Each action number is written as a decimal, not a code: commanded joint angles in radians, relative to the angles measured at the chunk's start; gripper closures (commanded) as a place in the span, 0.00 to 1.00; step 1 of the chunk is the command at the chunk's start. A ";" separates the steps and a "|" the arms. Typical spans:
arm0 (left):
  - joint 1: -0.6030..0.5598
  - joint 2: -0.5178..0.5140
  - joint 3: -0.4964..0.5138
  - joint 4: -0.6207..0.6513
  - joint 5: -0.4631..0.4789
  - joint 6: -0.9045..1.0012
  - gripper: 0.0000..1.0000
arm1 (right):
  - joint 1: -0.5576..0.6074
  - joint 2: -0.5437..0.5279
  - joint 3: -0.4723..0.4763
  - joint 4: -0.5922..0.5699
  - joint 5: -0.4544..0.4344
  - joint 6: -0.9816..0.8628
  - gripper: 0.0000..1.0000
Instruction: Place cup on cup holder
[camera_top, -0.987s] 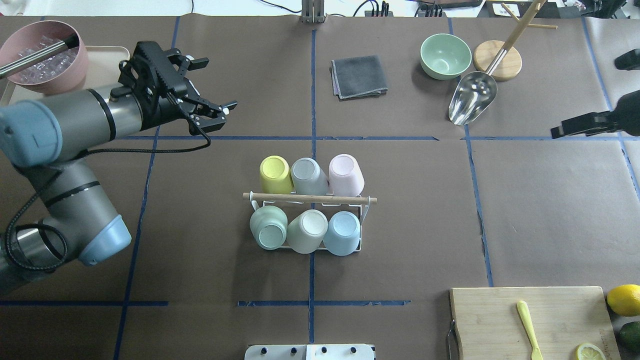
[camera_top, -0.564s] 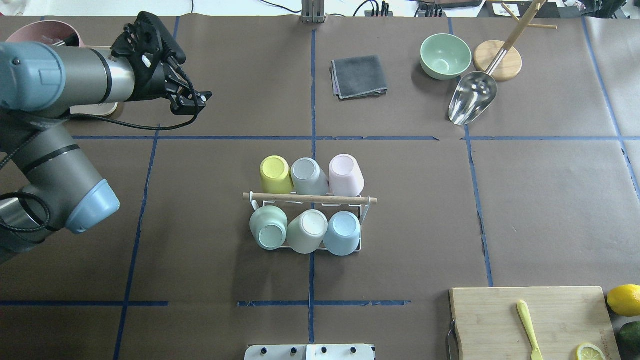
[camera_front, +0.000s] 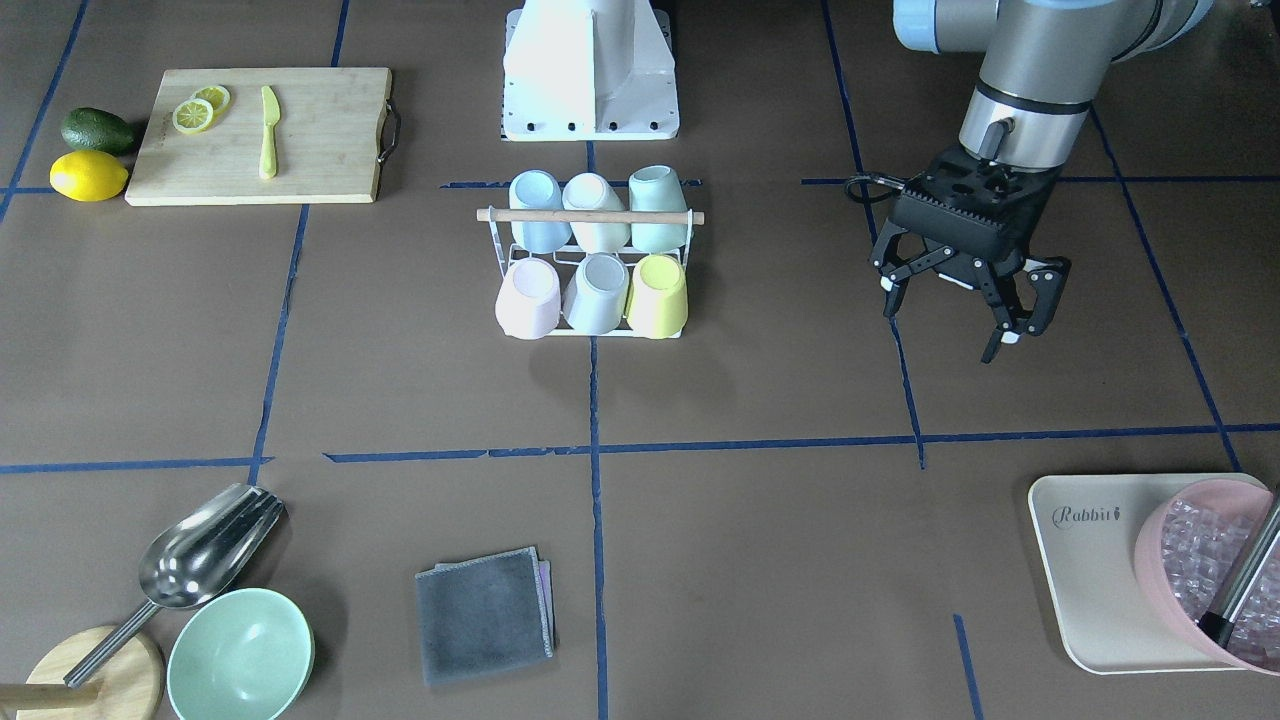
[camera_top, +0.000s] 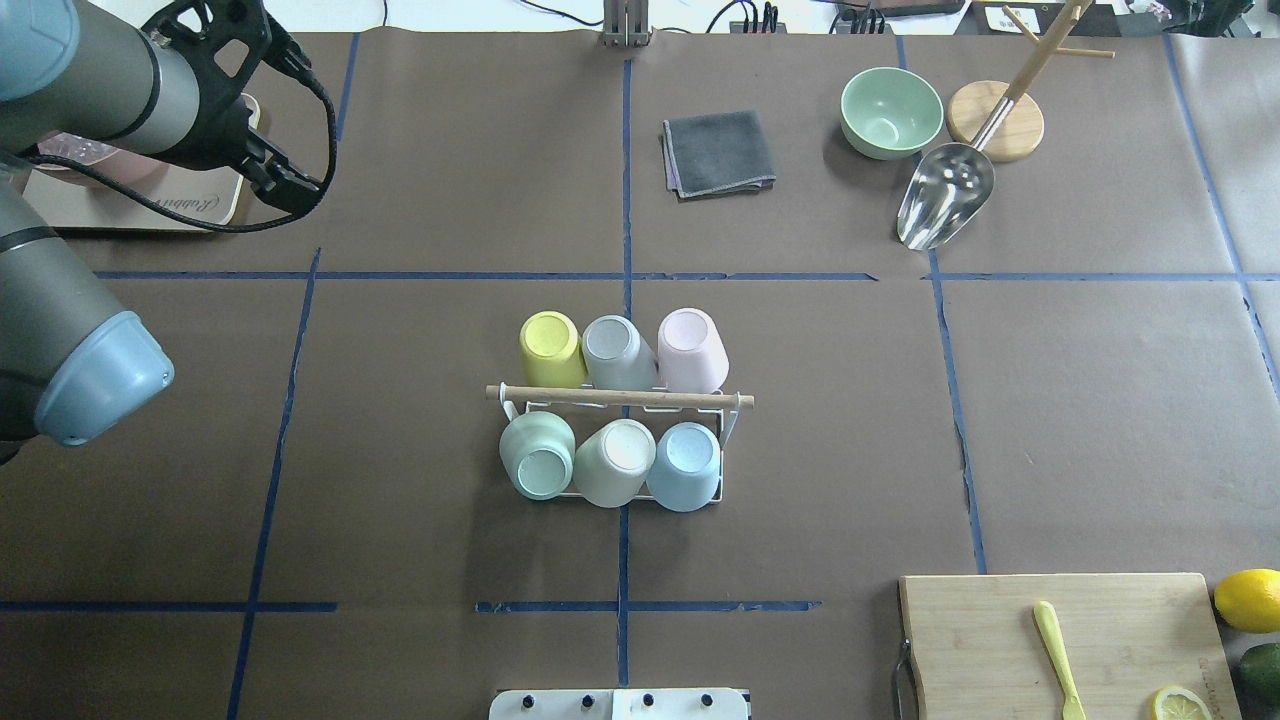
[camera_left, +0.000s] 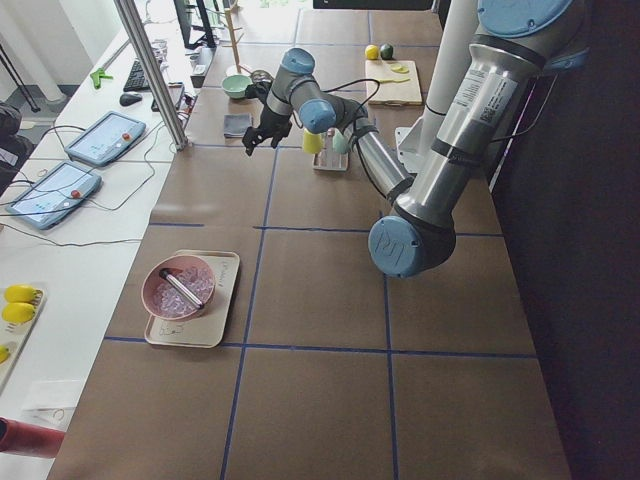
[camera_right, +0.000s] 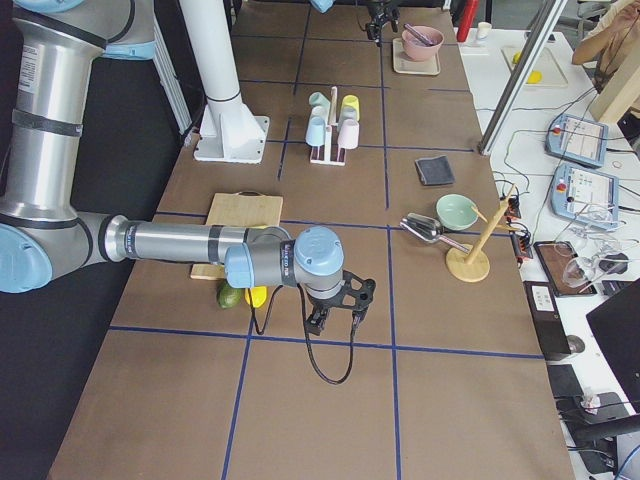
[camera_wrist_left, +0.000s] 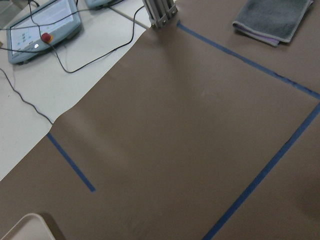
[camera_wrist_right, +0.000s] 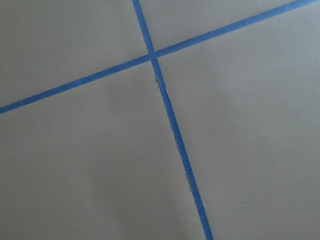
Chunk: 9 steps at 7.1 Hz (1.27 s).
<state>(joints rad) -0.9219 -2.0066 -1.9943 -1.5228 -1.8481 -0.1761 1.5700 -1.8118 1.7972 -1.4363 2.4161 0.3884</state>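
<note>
The white wire cup holder (camera_top: 620, 397) with a wooden rod handle stands at the table's middle, and it also shows in the front view (camera_front: 590, 216). Six pastel cups sit upside down on its prongs: yellow (camera_top: 551, 347), grey (camera_top: 617, 351) and pink (camera_top: 692, 349) in the far row, green (camera_top: 537, 455), beige (camera_top: 614, 462) and blue (camera_top: 686, 465) in the near row. My left gripper (camera_front: 962, 322) is open and empty. It hangs above bare table, well to the holder's left (camera_top: 290, 188). My right gripper (camera_right: 335, 318) shows only in the exterior right view, and it is open and empty.
A cream tray (camera_front: 1085, 580) with a pink bowl of ice (camera_front: 1205, 560) sits at the far left. A grey cloth (camera_front: 485, 615), a green bowl (camera_front: 240, 655) and a metal scoop (camera_front: 195, 550) lie at the far side. A cutting board (camera_front: 300, 150) lies near right.
My left arm has swung back toward the far left corner, away from the holder. My right gripper has left the overhead view at its right edge. The cups have not moved.
</note>
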 joint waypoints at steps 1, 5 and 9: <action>-0.114 0.021 0.000 0.174 -0.262 0.001 0.00 | -0.047 -0.003 0.002 -0.015 -0.104 -0.142 0.00; -0.270 0.162 0.138 0.167 -0.390 0.007 0.00 | -0.061 -0.007 0.037 -0.047 -0.135 -0.224 0.00; -0.380 0.349 0.227 0.112 -0.390 0.007 0.00 | 0.080 -0.008 0.042 -0.140 -0.081 -0.411 0.00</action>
<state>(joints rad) -1.2647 -1.7125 -1.8038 -1.3736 -2.2377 -0.1691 1.6123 -1.8216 1.8400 -1.5381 2.3372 0.0573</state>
